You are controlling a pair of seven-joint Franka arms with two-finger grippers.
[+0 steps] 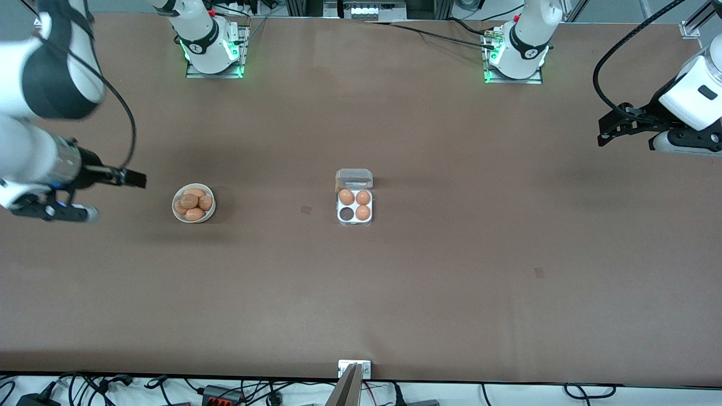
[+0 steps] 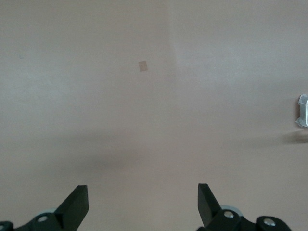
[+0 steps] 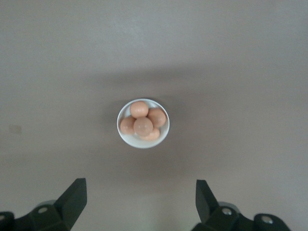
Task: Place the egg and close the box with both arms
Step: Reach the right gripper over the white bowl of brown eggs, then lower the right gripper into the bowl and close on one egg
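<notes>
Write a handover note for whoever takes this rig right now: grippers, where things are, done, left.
Right gripper: open, empty, up in the air by the bowl of eggs, at the right arm's end of the table.
Left gripper: open, empty, waiting over bare table at the left arm's end.
Box: mid-table, lid open, three eggs in it; the cell nearest the front camera on the bowl's side is empty.
Done: nothing picked yet.
Left: take an egg from the bowl, set it in the empty cell, close the lid with both arms.
</notes>
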